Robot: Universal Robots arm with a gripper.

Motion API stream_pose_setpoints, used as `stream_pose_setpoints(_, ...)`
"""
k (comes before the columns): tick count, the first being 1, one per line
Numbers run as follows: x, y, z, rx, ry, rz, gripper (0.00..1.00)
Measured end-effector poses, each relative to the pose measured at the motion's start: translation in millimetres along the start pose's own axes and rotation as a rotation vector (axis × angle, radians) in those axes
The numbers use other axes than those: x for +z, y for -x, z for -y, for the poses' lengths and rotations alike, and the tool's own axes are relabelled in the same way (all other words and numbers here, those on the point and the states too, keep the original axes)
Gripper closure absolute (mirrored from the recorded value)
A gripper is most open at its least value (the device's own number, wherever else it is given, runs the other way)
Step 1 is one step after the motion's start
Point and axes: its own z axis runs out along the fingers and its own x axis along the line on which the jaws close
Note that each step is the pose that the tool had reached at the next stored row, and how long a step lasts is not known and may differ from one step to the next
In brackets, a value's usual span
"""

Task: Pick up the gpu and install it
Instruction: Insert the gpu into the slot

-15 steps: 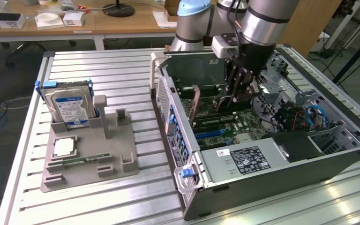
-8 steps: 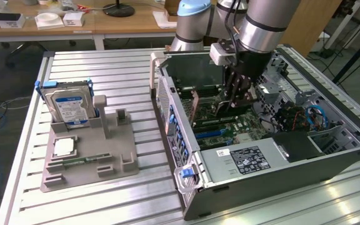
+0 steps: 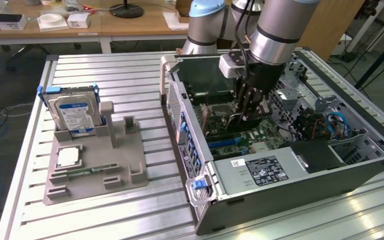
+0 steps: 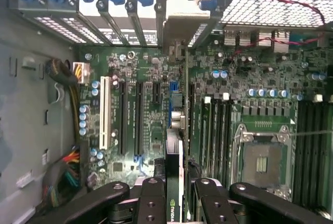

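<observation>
Well apart from the gripper (image 3: 249, 117), toward the exterior view's left, 1 hard drive (image 3: 75, 114) stands upright in a grey holder (image 3: 112, 175) on the slatted table (image 3: 145, 220). The gripper is lowered inside the open computer case (image 3: 279, 200). Its jaws are closed partway on the gpu (image 4: 174, 164), which sits edge-on between the 2 fingers (image 4: 153, 198). The motherboard (image 4: 151, 104) lies directly beneath the tool. Contact between card and slot cannot be determined. Blue cables (image 3: 339, 125) lie near the tool, toward the exterior view's right.
</observation>
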Motion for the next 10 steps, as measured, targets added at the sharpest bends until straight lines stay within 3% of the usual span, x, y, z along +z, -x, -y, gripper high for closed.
stream_pose_setpoints(4, 7.4, -0.2, -4.7, 0.0, 0.0, -0.0007, 0.74)
stream_pose_setpoints(10, 15.2, -0.3, -4.9, 0.0, -0.0001, -0.0008, 0.74)
